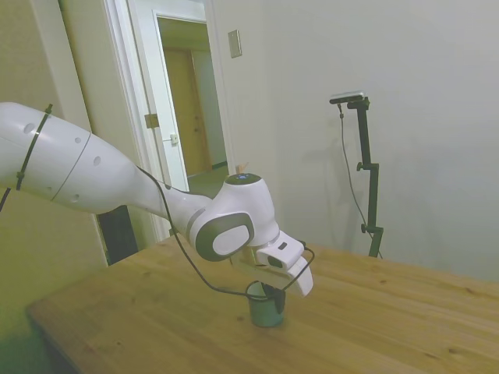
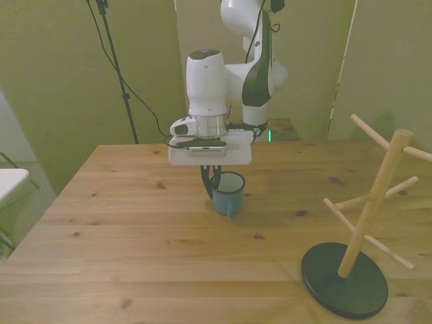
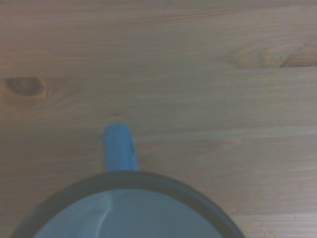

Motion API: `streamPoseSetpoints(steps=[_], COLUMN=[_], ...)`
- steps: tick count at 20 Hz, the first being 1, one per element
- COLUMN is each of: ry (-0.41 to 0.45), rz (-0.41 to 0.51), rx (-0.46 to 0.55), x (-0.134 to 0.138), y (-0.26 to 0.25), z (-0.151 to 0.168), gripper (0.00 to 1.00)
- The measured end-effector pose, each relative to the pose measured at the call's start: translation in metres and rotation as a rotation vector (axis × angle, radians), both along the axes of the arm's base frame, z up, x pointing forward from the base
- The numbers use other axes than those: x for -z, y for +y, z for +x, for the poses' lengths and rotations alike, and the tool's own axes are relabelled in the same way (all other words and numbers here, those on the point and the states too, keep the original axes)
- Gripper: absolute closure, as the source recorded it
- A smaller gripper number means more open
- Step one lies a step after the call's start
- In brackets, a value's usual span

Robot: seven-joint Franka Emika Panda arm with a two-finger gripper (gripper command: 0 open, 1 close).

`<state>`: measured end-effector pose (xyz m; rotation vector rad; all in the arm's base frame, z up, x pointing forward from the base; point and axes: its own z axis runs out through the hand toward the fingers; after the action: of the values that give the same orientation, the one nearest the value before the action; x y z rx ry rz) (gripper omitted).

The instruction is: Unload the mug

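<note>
The mug [image 1: 266, 309] is small and teal-blue with a dark rim, and it stands upright on the wooden table [image 1: 156, 312] near the middle. In the front view the mug [image 2: 230, 196] sits just below the white hand. My gripper [image 2: 212, 186] points straight down, with one dark finger inside the rim and one outside on the front view's left, shut on the mug's wall. In the side view the gripper [image 1: 270, 293] reaches into the mug's mouth. The wrist view shows the mug's rim [image 3: 133, 181] and its blue handle [image 3: 119, 143] from close above.
A wooden peg stand [image 2: 370, 209] with a round dark base [image 2: 345, 282] stands at the front view's right, near the table's front edge. A black cable [image 1: 204, 280] loops from the wrist down beside the mug. An open doorway lies behind the arm in the side view.
</note>
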<state>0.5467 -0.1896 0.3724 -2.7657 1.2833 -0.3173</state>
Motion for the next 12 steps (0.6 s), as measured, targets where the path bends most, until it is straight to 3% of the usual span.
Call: streamPoseSetpoints(steps=[12], ry=[-0.023], rz=[0.004], rx=[0.02], x=[-0.013], y=[-0.007], z=[-0.004], gripper=[0.0])
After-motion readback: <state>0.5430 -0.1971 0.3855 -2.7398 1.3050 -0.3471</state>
